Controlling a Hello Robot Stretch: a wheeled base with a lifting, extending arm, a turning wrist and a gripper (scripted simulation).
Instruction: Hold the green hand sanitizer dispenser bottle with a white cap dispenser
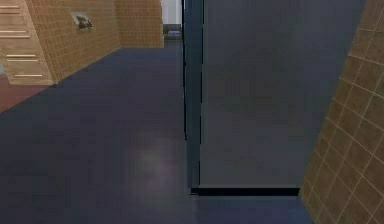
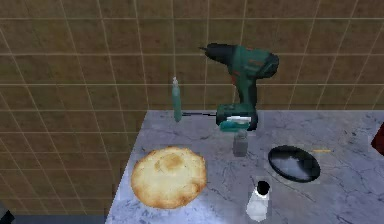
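Slim green bottle (image 2: 176, 100), likely the sanitizer, stands at the counter's (image 2: 330, 135) back edge by the wall, left of a drill (image 2: 241, 85). I judge the grasp not yet made. Whether the gripper's fingers grasp anything, I cannot tell. Reaching and gripping remain.

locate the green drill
In the arm side view's middle, the green drill stands on the counter by the tiled wall, right of a slim green bottle.
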